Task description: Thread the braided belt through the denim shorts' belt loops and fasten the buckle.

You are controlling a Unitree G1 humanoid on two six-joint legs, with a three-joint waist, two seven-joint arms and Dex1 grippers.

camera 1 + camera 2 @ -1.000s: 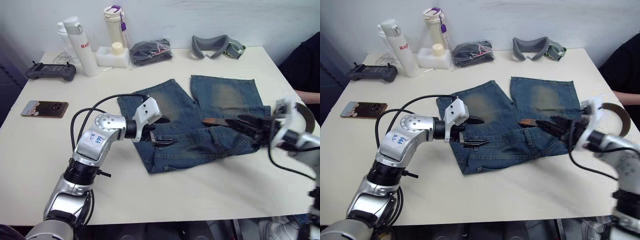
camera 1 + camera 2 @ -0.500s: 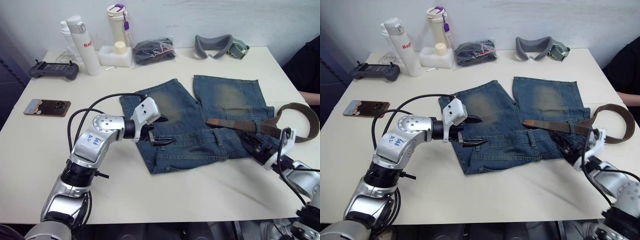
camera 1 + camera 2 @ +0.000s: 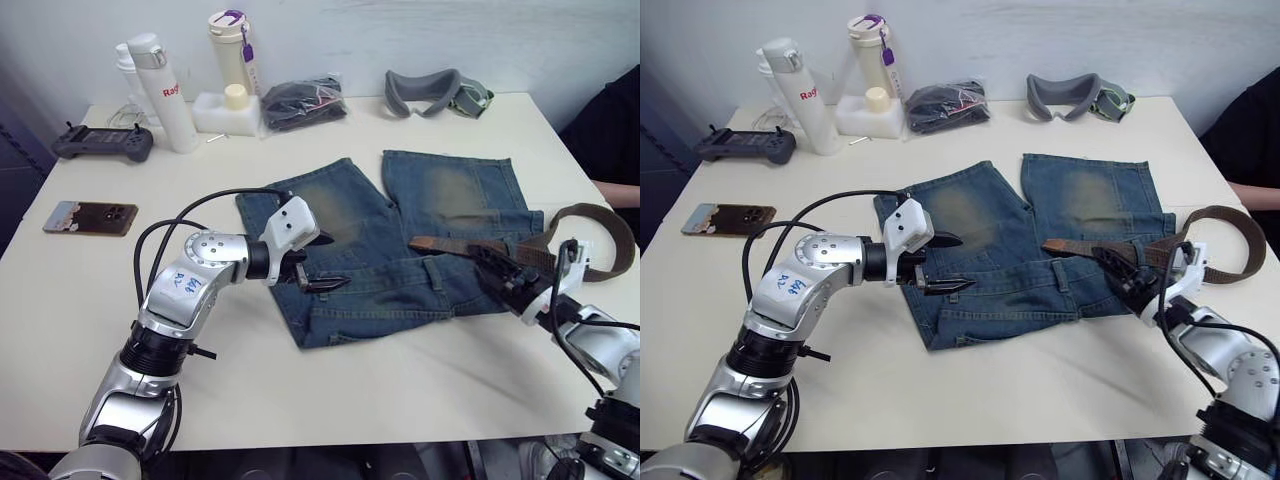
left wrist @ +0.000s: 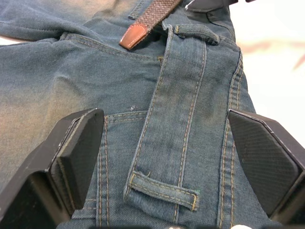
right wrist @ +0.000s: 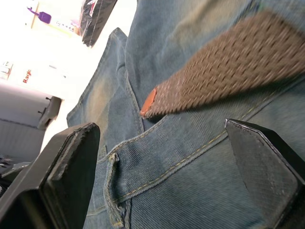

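Two grippers, both spread wide and empty. Denim shorts (image 3: pixel 400 240) flat on worktop (image 3: pixel 380 370), waistband nearest, likely to expose belt loops (image 4: pixel 164 190). Braided belt (image 3: pixel 520 250) draped over right side, tan tip (image 4: pixel 135 36) on denim, threaded through one loop. Left gripper (image 3: pixel 322 266) low over waistband; right gripper (image 3: pixel 500 280) beside belt, touching nothing.

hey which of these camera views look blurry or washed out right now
Right wrist view: the braided belt is smeared, and the table beyond the denim shorts is blown out white. Left wrist view: the denim is sharp, the bright table corner washed out. Both eye views: evenly lit, soft shadows.
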